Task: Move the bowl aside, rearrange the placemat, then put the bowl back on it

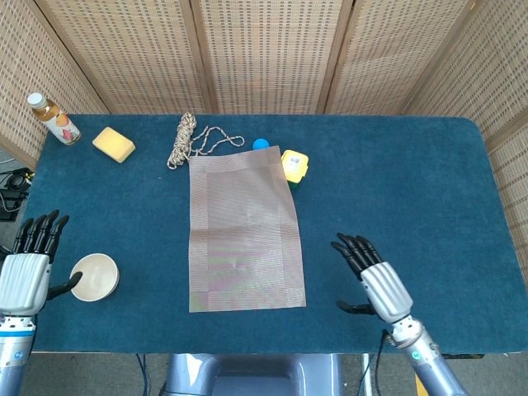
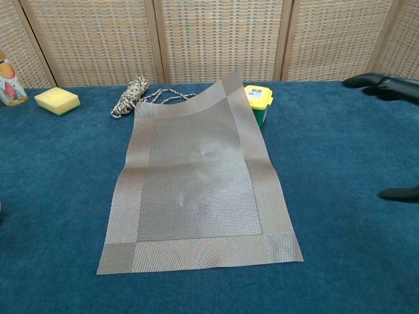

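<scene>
Right hand (image 1: 371, 280) hovers over the counter (image 1: 396, 181), fingers spread wide and holding nothing, just beside the near right corner of the placemat (image 1: 243, 231). Left hand (image 1: 29, 268) sits at the counter's near left edge, also spread and empty, its thumb right by the bowl (image 1: 95, 276) without gripping it. The bowl stands on the bare blue cloth, well apart from the mat, so step one looks done and the rearranging is the step in hand. The mat lies slightly askew, its far right corner propped up against the yellow-lidded tub (image 1: 294, 165). Next move, by my reading: the right hand must press down on or pinch that near edge and draw the mat square, clear of the tub and the rope (image 1: 188, 139).
</scene>
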Controlling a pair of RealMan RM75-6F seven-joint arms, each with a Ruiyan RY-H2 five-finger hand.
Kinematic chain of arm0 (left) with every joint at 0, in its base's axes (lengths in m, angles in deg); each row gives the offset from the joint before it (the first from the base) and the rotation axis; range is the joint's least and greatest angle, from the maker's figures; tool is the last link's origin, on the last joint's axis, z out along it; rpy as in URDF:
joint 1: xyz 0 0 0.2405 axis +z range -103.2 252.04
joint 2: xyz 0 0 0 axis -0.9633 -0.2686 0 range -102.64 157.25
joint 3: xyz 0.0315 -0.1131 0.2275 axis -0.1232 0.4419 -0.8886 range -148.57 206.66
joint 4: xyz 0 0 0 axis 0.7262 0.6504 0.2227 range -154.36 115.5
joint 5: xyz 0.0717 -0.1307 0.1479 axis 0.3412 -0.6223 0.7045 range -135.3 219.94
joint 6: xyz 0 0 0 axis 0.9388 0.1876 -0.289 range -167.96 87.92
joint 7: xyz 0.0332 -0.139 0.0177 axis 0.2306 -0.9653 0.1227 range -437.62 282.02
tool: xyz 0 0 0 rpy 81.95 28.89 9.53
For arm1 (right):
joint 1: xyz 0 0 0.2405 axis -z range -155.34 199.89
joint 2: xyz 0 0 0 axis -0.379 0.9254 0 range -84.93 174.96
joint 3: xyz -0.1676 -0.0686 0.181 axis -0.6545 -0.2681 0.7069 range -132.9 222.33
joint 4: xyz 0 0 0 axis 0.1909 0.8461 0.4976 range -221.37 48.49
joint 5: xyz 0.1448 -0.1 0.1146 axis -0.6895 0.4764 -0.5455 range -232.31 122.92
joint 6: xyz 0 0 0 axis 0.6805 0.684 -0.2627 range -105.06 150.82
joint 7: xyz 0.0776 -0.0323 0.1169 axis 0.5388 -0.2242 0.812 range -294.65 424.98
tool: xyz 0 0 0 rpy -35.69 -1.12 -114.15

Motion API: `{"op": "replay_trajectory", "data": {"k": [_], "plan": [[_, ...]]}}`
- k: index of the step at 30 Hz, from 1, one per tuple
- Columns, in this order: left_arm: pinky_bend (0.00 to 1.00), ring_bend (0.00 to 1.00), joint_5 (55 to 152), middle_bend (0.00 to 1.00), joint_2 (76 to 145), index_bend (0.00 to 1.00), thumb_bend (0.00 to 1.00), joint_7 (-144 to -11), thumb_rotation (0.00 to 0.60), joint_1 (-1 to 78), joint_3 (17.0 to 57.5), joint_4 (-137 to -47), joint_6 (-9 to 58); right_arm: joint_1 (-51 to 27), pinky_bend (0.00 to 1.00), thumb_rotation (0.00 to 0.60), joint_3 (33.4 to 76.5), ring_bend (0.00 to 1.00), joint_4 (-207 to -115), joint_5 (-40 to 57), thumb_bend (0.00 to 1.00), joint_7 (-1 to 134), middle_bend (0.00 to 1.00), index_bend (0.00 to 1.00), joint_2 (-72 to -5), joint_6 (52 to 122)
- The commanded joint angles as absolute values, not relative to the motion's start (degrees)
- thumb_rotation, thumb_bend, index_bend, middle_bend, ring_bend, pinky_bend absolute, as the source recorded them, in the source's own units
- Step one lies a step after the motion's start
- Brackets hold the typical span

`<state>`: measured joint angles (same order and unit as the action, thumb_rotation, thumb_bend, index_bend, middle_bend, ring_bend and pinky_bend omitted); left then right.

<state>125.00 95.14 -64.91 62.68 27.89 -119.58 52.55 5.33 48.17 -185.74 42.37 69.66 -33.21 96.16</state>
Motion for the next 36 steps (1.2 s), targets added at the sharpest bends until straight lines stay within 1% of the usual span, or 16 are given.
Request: {"op": "replay_trajectory", "data": {"k": [1,9,11,16,24,31,36], "plan": [[0.00,0.00,125.24,0.00,94.07,0.00,0.18,-66.52,0.600,63.31,28.72,-119.99,52.56,2.99,0.00,0.600,48.38,0.00,-185.02,40.30,0.00,67.01,0.00,0.00,-37.39,92.93],[0.00,0.00,127.55,0.00,91.76,0.00,0.18,-69.53,0.600,64.50,29.10,-120.83,52.84,1.94,0.00,0.600,47.64,0.00,-181.47,37.81,0.00,64.64,0.00,0.00,-42.31,91.04],[0.00,0.00,128.08,0.00,91.14,0.00,0.18,-69.57,0.600,64.66,28.90,-121.05,52.42,1.70,0.00,0.600,47.18,0.00,-180.48,37.24,0.00,64.01,0.00,0.00,-43.29,90.26],[0.00,0.00,129.00,0.00,89.61,0.00,0.18,-69.53,0.600,64.92,28.45,-121.89,51.18,0.99,0.00,0.600,46.64,0.00,-178.41,35.26,0.05,63.05,0.00,0.00,-45.91,88.13],[0.00,0.00,128.75,0.00,88.32,0.00,0.18,-68.22,0.600,64.87,28.13,-123.02,47.98,-0.60,0.00,0.600,46.43,0.00,-174.41,32.04,0.05,61.58,0.00,0.00,-50.23,84.56],[0.00,0.00,128.60,0.00,88.35,0.00,0.18,-67.92,0.600,64.97,28.63,-123.22,46.79,-1.61,0.00,0.600,47.80,0.00,-169.62,29.07,0.05,59.80,0.00,0.00,-54.24,83.53],[0.00,0.00,128.58,0.00,88.46,0.00,0.18,-67.94,0.600,65.16,29.02,-123.14,46.60,-1.75,0.00,0.600,47.92,0.00,-167.69,28.12,0.05,58.91,0.00,0.00,-55.35,83.60]]}}
